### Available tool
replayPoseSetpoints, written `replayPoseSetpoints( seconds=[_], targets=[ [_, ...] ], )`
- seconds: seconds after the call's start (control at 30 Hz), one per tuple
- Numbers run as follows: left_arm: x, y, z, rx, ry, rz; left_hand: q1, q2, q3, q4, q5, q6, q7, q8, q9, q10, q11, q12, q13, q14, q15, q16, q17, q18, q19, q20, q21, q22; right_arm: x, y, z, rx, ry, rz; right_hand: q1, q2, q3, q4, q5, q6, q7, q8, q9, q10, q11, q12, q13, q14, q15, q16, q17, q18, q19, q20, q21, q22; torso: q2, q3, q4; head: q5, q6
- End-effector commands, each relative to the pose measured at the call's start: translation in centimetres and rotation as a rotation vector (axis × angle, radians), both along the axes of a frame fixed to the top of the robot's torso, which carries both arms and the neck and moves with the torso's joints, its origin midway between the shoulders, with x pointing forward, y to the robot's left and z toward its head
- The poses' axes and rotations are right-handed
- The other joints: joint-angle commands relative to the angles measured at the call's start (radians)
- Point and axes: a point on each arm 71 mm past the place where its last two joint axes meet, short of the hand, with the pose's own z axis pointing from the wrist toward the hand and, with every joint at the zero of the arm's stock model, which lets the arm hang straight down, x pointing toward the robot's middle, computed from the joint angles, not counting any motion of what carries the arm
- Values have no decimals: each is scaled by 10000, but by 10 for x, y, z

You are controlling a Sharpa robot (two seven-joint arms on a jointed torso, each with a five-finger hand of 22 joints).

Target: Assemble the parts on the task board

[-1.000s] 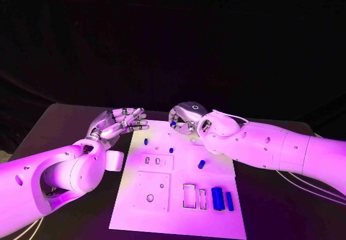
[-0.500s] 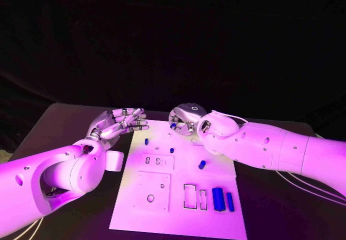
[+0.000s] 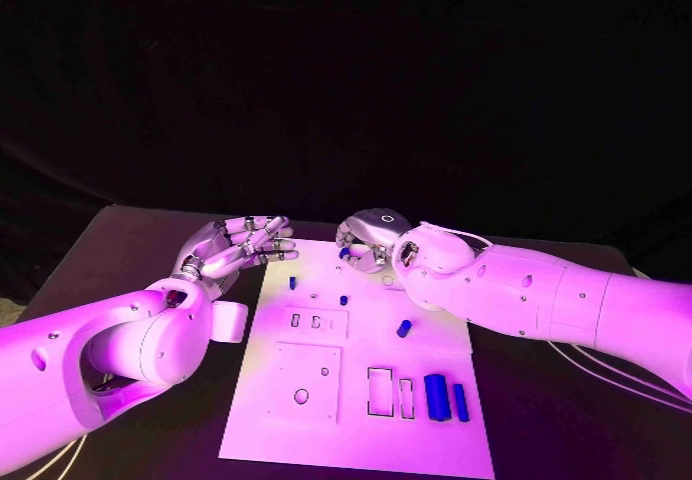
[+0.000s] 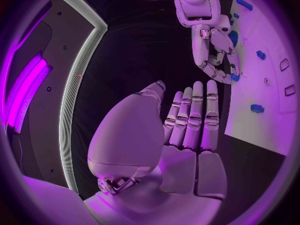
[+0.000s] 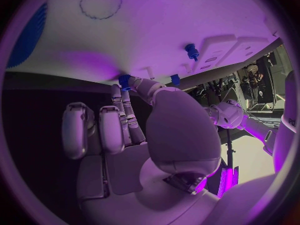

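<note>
Black table (image 3: 130, 240) | right hand (image 3: 372, 240) pinches blue part (image 3: 346, 252), axis unclear | left hand (image 3: 231, 250) spread, empty

The dark worktop (image 3: 116, 240) carries the white task board (image 3: 361, 400), lying flat at its middle.

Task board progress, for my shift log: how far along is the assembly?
Early. Done: nothing clearly; small blue pegs stand on the task board. In hand: right hand pinches a blue part at the far edge. Left: loose blue pieces; left hand holds nothing.
</note>
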Motion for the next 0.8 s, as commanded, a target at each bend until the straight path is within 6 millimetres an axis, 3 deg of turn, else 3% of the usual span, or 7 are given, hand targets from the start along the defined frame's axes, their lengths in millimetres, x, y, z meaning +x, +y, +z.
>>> replayPoseSetpoints(
  seconds=[0.03,0.3,0.5,0.6,0.63,0.73,0.8],
  targets=[
    [0,-2,2,-116,-64,-223,-87,-21,61,-3,-45,-27,67,-63,-13,-16,64,-38,-13,-5,90,-44,22,61,89,15,-69,-20,-1,-1,2,15,-101,-29,-96,-294,-19,4,-146,-244,58,-195,-33,-344,94,-68,-88,-61,85,-265,-419,216,-371,92,-394,-481,-3,0,-14,10,3],
    [1,0,2,-101,-39,-149,-87,-21,61,-3,-45,-27,67,-63,-13,-16,64,-38,-13,-5,90,-44,22,61,89,15,-69,-20,-17,-18,7,383,-144,63,-214,-400,-172,72,-159,-286,63,-284,-23,-375,93,35,-103,-46,87,-285,-452,203,-293,116,-398,-424,-19,16,-43,92,21],
    [2,2,1,-101,-13,-98,-93,-25,66,-3,-50,-33,69,-72,-16,-20,68,-54,-12,-13,94,-55,28,61,86,18,-78,-28,-29,-48,16,979,222,-222,-284,-359,-257,200,-105,-133,41,-297,27,-82,42,274,-84,15,52,-220,-358,133,-26,95,-223,-127,-51,18,-92,25,72],
    [3,2,1,-101,-7,-88,-93,-25,66,-3,-50,-33,69,-72,-16,-20,68,-54,-12,-13,94,-55,28,61,86,18,-78,-28,-33,-68,19,1418,778,-626,-307,-326,-216,273,-55,5,24,-282,65,527,-45,561,-4,161,-11,43,70,18,342,53,111,371,-76,23,-123,-25,71],
    [3,2,1,-101,-6,-89,-93,-25,66,-3,-50,-33,69,-72,-16,-20,68,-54,-12,-13,94,-55,28,61,86,18,-78,-28,-34,-75,19,1539,986,-770,-285,-326,-193,287,-27,98,-28,-265,98,1220,-176,895,133,329,-97,379,628,-133,799,-7,555,1021,-82,24,-126,-49,66],
    [3,2,1,-103,3,-94,-92,-25,68,-4,-50,-33,68,-73,-16,-19,67,-56,-12,-14,94,-57,30,61,85,19,-80,-30,-37,-95,17,1724,1674,-1233,-391,-499,-361,345,214,63,-140,-299,127,1953,-347,1293,368,436,-240,614,982,-224,1074,-130,828,1418,-99,30,-153,-128,54],
    [3,3,1,-103,8,-97,-92,-25,68,-4,-50,-33,68,-73,-16,-19,67,-56,-12,-14,94,-57,30,61,85,19,-80,-30,-37,-106,15,1719,2040,-1505,-504,-620,-594,413,345,30,-231,-310,156,2420,-469,1670,637,472,-342,714,1125,-269,1204,-223,961,1613,-103,55,-184,-146,37]
  ],
)
